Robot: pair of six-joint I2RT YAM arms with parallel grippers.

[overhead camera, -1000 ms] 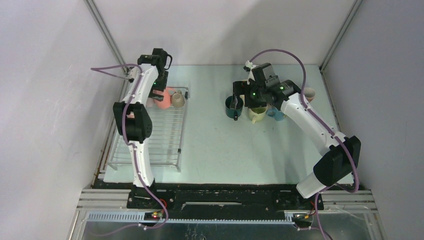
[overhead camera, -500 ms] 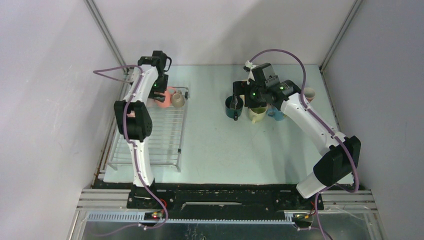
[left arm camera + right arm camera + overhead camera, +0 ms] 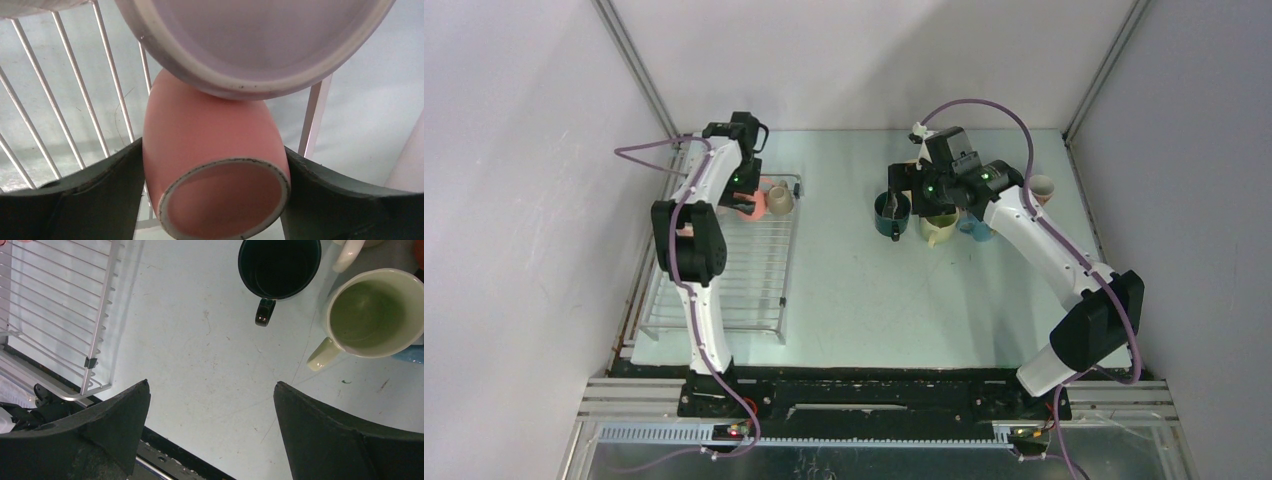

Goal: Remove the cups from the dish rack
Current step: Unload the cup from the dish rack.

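The dish rack point(image 3: 744, 270) lies on the left of the table. At its far end my left gripper point(image 3: 746, 193) is closed around a pink cup point(image 3: 750, 208) that lies on its side. In the left wrist view both fingers point(image 3: 100, 190) press the pink cup point(image 3: 210, 130), its base facing the camera, with a lilac-white cup point(image 3: 255, 45) just above it. A beige cup point(image 3: 779, 198) stands beside it. My right gripper point(image 3: 912, 188) is open and empty above the table, near a dark green cup point(image 3: 279, 265) and a cream cup point(image 3: 372, 315).
Unloaded cups cluster at the far right of the table: dark green point(image 3: 891, 213), cream point(image 3: 939, 228), blue point(image 3: 977, 230), and a beige one point(image 3: 1043, 187) by the right wall. The rack's near corner point(image 3: 90, 362) shows in the right wrist view.
My left gripper has moved slightly nearer and lower over the pink cup at the rack's far end. The right arm has barely moved.
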